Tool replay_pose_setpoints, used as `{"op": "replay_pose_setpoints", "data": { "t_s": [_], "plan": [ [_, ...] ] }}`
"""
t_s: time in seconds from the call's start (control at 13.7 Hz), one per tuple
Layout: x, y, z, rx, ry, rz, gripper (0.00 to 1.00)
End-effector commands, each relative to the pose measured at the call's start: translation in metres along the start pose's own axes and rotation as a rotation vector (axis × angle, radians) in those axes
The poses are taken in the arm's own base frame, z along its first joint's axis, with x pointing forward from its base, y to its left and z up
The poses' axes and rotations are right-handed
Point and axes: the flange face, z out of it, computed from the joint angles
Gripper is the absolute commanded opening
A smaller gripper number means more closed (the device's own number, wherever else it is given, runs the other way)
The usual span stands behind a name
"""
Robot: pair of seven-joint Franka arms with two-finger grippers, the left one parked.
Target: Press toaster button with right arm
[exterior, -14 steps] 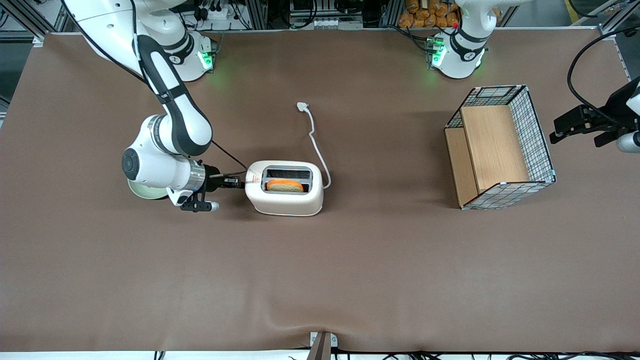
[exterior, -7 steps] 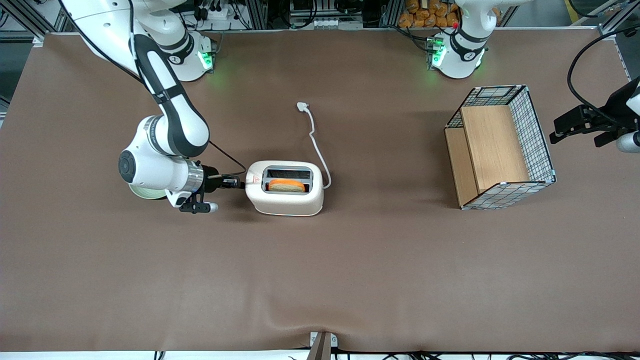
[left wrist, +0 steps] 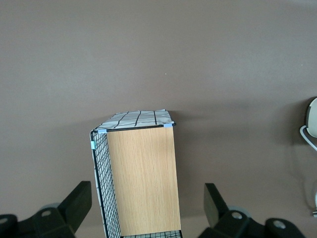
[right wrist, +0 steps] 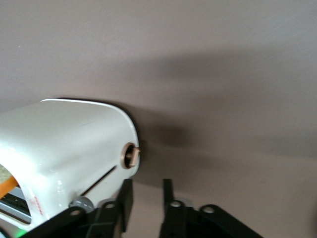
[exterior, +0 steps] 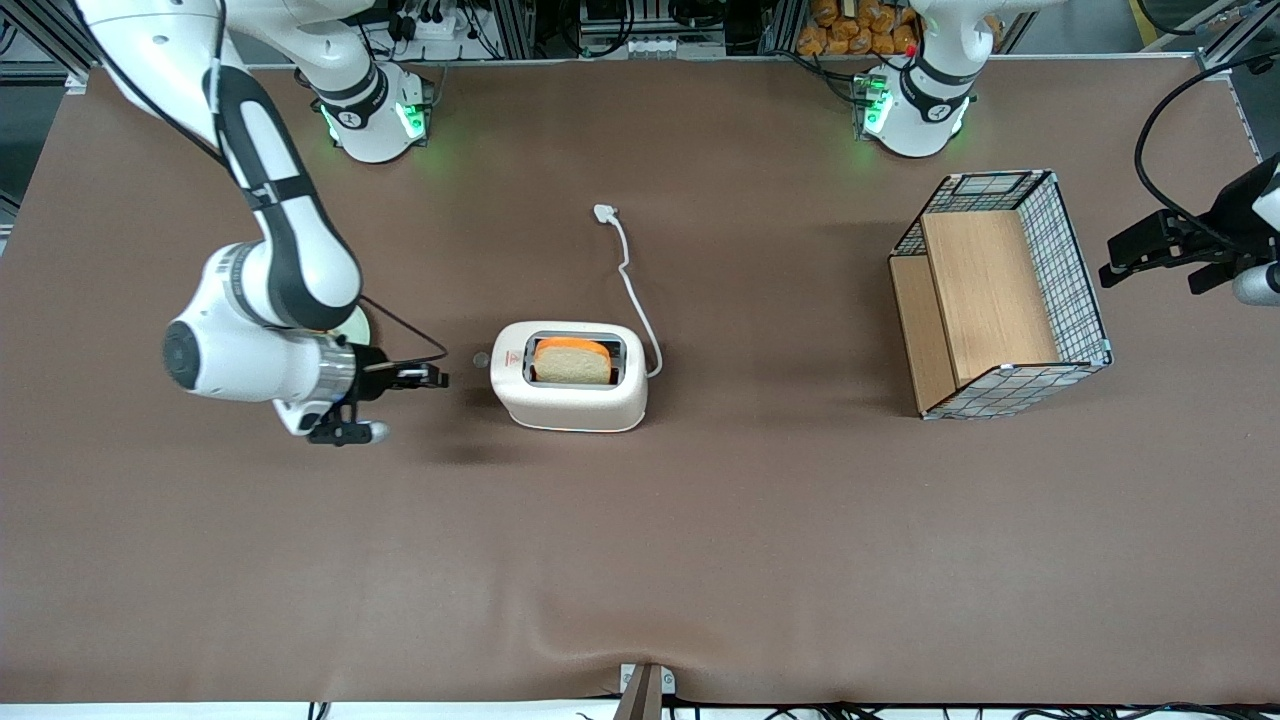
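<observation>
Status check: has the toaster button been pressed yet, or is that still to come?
Done, it seems: a second ago the tool was at the toaster's end with the bread low; now the bread stands higher and the button is free. In hand: the tool is backing away toward the working arm's end. Left: probably only parking the arm.

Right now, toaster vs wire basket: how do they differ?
The toaster is a small, white, rounded closed box; the wire basket is larger, boxy, black grid with wood panels. The toaster holds a bread slice in its slot; the basket shows nothing inside. The gripper is beside the toaster, apart from it; the basket sits toward the parked arm's end. Both rest on the brown table.
</observation>
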Motion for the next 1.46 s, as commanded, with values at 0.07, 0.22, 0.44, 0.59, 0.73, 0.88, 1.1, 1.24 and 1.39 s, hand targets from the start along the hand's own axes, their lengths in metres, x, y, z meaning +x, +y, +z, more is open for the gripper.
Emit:
{"op": "replay_pose_setpoints", "data": {
  "t_s": [0.07,0.22,0.44,0.59,0.73,0.88,1.1,1.24,1.39],
  "plan": [
    [0.019,0.003,-0.072,-0.095,0.018,-0.063,1.00],
    [0.028,0.006,-0.126,-0.174,0.049,-0.108,1.00],
    [0.025,0.001,-0.183,-0.254,0.067,-0.132,1.00],
    [0.018,0.014,-0.231,-0.241,0.086,-0.110,1.00],
    [0.007,0.018,-0.272,-0.251,0.109,-0.102,1.00],
    [-0.010,0.010,-0.297,-0.242,0.115,-0.113,1.00],
    [-0.085,-0.013,-0.353,-0.299,0.117,-0.097,1.00],
    [-0.127,-0.019,-0.366,-0.303,0.118,-0.045,1.00],
    [-0.153,-0.017,-0.366,-0.347,0.137,-0.031,1.00]
  ]
}}
